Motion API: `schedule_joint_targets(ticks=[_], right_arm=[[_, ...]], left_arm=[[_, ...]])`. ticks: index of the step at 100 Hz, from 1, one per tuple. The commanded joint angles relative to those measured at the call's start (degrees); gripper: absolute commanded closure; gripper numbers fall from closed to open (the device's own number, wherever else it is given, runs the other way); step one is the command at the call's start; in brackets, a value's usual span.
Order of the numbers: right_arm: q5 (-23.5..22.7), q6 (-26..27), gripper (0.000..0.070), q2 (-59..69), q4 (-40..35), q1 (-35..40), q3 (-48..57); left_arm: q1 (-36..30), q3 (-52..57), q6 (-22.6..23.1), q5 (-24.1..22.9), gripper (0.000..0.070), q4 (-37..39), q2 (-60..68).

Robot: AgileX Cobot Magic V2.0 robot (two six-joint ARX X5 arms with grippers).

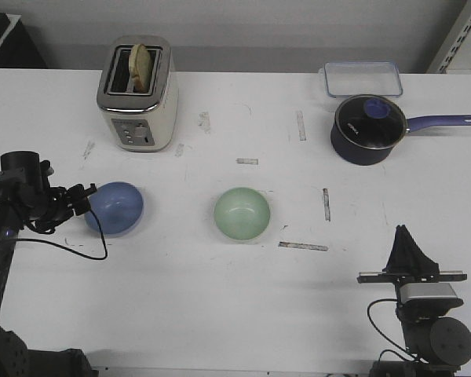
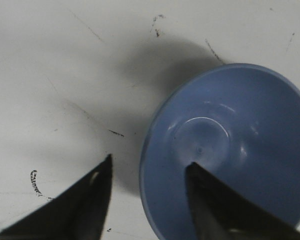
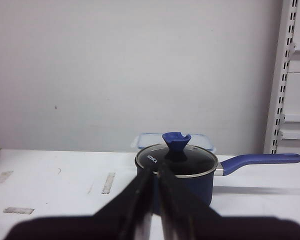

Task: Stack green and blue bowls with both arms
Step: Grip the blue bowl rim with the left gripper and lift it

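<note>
1. Periwinkle blue bowl [image 1: 115, 208]: glossy, upright on the white table [image 1: 220, 298], at the left side, level with my left gripper [image 1: 85, 199].
2. Mint green bowl [image 1: 242, 214]: same size, upright near the table's middle, well apart to the right of the blue bowl, touched by nothing.
3. My left gripper: fingers spread, straddling the blue bowl's left rim. In the left wrist view one finger [image 2: 77, 210] is outside over bare table, the other [image 2: 215, 207] is over the bowl's inside [image 2: 225, 145]. Whether either finger touches the rim I cannot tell.
4. My right gripper [image 1: 408, 250]: near right of the table, fingers pressed together with only a thin slit between them, pinching nothing, pointed away towards the far side.
5. Dark blue saucepan [image 1: 366, 130]: far right, glass lid on, long handle pointing right.
6. Clear rectangular container [image 1: 362, 78]: just beyond the saucepan.
7. Cream and chrome toaster [image 1: 137, 94]: far left, a bread slice [image 1: 141, 66] standing in a slot.
8. Tape strips [image 1: 302, 246] and scuffs scattered on the table.
</note>
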Motion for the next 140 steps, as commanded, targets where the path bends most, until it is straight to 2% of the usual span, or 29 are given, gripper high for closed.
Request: schedule_joint_targets(ticks=[1,5,15,43,48,58,63,72,84,115,140], right_arm=[[0.0,-0.2,0.0692,-0.1,0.7,0.0,0.2],[0.0,-0.3,0.0692,-0.1,0.7,0.0,0.2],[0.0,-0.2,0.0692,-0.1,0.7,0.0,0.2],[0.0,-0.2,0.0692,-0.1,0.7,0.0,0.2],[0.0,-0.3,0.0692,-0.1,0.7,0.0,0.2],[0.0,-0.2,0.0692,-0.1,0.7,0.0,0.2],[0.0,-0.2,0.0692,-0.1,0.7,0.0,0.2],[0.0,-0.3,0.0692,-0.1,0.7,0.0,0.2],[0.0,-0.3,0.0693,-0.1,0.7,0.0,0.2],[0.0,-0.3,0.0692,-0.1,0.7,0.0,0.2],[0.0,-0.2,0.0692,-0.1,0.7,0.0,0.2]], left_arm=[[0.1,1.0,0.5,0.3,0.0225,0.0,1.7],[0.1,1.0,0.5,0.3,0.0203,0.1,2.4],[0.1,1.0,0.5,0.3,0.0204,0.1,4.0],[-0.2,1.0,1.4,0.3,0.0228,0.6,8.7],[-0.2,1.0,1.4,0.3,0.0291,0.9,9.4],[-0.6,1.0,1.4,0.3,0.0506,1.3,10.3],[-0.8,1.0,1.4,0.3,0.0548,1.4,10.7],[-1.0,1.0,1.4,0.3,0.0561,1.6,10.7],[-1.4,1.1,1.4,0.3,0.0700,1.5,10.7],[-5.5,5.5,1.0,0.3,0.0700,-4.1,10.6],[-14.1,11.3,-4.9,0.4,0.0700,-7.1,10.9]])
